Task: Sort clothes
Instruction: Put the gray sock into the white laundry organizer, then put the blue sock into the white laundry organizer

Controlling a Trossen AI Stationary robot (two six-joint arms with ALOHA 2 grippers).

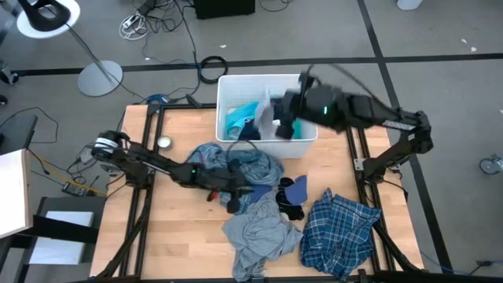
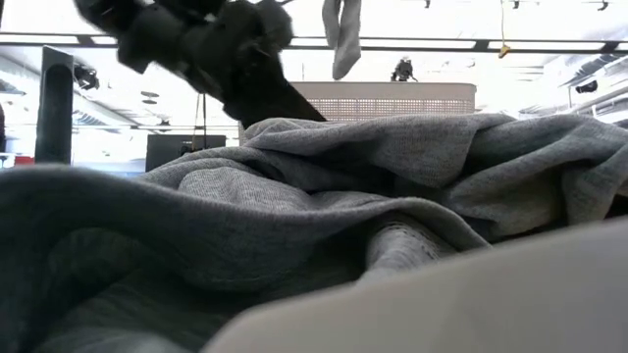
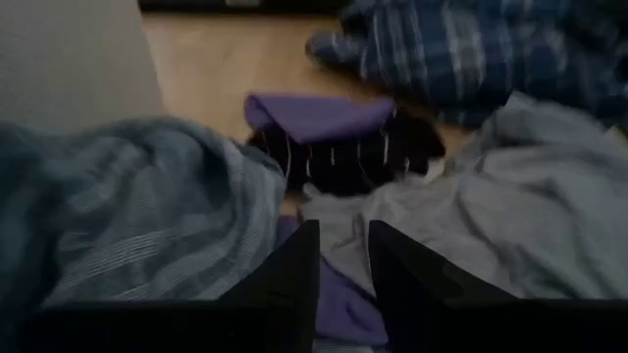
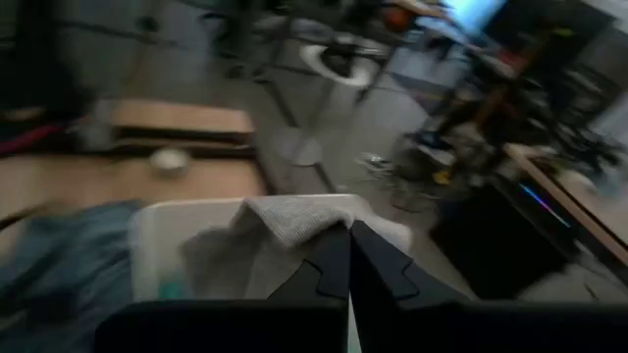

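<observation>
Two grippers are working: the right gripper (image 1: 277,112), pinched on a grey garment (image 4: 285,220), is hanging directly above the white bin (image 1: 302,147) at the far edge; the left gripper (image 1: 238,198), fingers slightly parted, is nosing into the central pile (image 1: 253,222).

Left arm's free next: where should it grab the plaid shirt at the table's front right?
Likely from straight above, pinching a raised fold near the middle of the plaid shirt. It lies crumpled and loose, apart from the grey garment, so its ridges give the fingers something to close on; flat edges would slip.
</observation>
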